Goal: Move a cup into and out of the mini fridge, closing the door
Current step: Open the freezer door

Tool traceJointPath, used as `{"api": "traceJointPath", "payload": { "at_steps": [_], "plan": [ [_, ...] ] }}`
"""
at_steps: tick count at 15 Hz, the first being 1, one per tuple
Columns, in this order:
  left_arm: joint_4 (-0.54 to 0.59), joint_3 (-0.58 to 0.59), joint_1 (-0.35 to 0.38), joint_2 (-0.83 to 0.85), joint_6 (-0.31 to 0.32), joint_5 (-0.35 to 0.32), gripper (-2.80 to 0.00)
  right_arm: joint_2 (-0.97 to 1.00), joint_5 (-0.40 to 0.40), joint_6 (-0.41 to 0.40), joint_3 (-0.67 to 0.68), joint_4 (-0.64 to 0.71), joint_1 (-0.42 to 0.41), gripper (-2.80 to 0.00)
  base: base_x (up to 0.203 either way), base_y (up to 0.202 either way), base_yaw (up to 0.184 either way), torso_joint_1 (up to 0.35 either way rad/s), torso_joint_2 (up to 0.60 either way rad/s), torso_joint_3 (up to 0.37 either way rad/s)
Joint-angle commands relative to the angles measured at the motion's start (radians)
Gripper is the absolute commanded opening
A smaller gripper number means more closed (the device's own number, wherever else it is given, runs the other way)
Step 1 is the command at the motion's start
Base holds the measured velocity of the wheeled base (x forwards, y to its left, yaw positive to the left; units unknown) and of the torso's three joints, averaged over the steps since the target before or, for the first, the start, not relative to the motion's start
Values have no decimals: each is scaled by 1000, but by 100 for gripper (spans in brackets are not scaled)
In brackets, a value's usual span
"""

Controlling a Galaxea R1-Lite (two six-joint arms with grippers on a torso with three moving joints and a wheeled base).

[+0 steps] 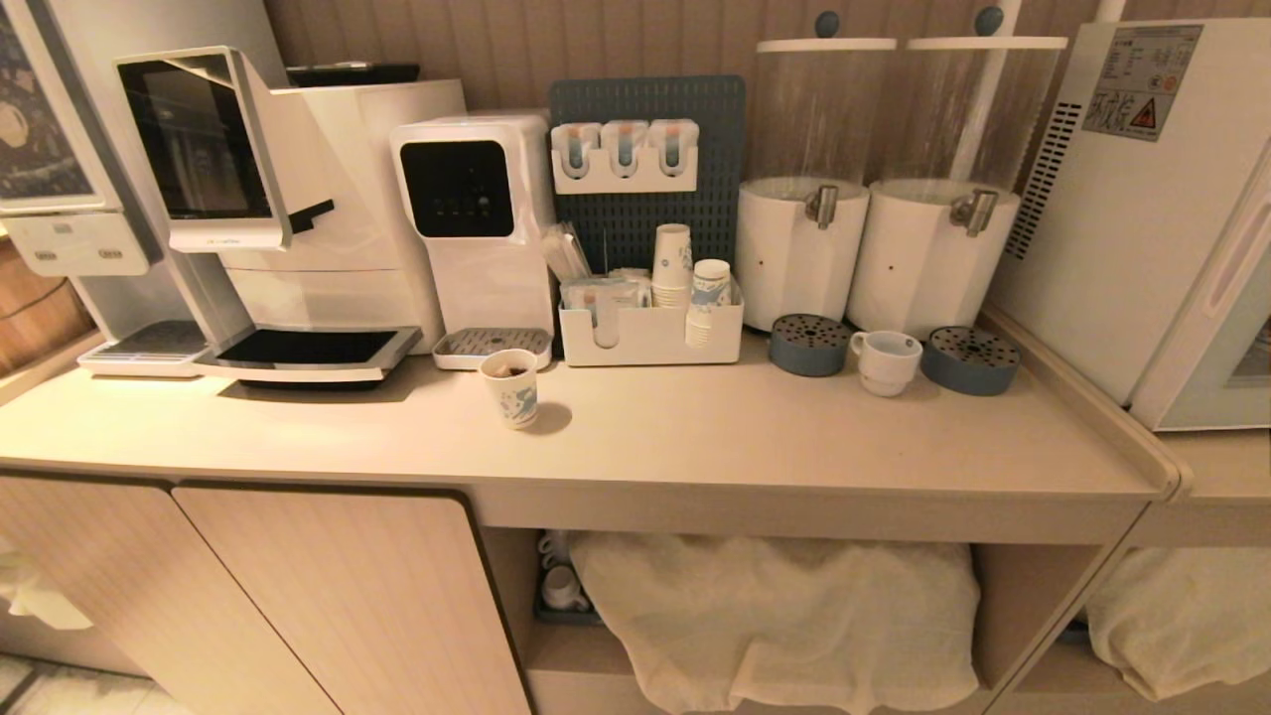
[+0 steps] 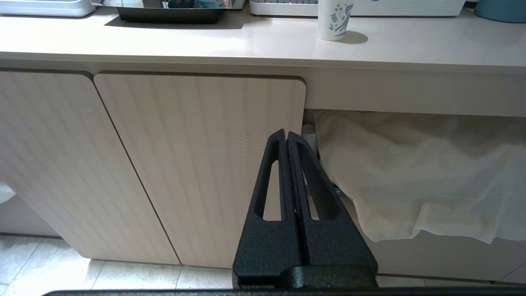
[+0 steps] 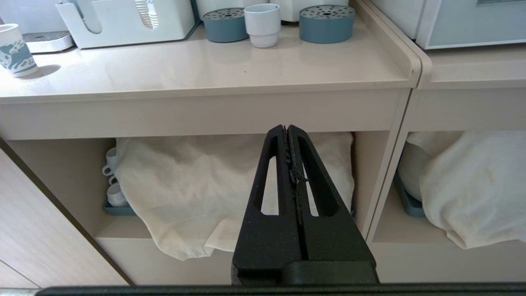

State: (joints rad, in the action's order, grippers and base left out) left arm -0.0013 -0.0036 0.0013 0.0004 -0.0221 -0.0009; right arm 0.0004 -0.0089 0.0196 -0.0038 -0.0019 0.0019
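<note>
Standing on the tabletop from left to right are a blue-patterned paper cup, the cup between two blue round drip trays, and the mini fridge at far right. The fridge's side bears a warning sticker whose writing is too small to read, and its door sits closed. Below the tabletop edge, the left tool and right tool hang clenched and empty.

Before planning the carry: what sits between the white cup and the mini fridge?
In the head view, one blue perforated drip tray sits between the cup and the mini fridge; otherwise bare counter.
</note>
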Motion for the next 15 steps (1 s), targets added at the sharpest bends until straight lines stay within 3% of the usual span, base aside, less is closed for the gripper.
{"api": "traceJointPath", "payload": {
  "at_steps": [1, 10, 15],
  "plan": [
    [0, 1, 0, 1, -1, -1, -280, 1, 0, 0, 0, 0, 1, -280, 0, 0, 0, 0, 0, 0],
    [0, -1, 0, 1, 8, 1, -280, 3, 0, -1, -2, 3, 1, -280, 0, -6, -1, 1, 0, 1],
    [1, -1, 0, 1, 11, 1, -280, 3, 0, -1, -2, 3, 1, -280, 0, -158, -8, 2, 4, 3]
  ]
}}
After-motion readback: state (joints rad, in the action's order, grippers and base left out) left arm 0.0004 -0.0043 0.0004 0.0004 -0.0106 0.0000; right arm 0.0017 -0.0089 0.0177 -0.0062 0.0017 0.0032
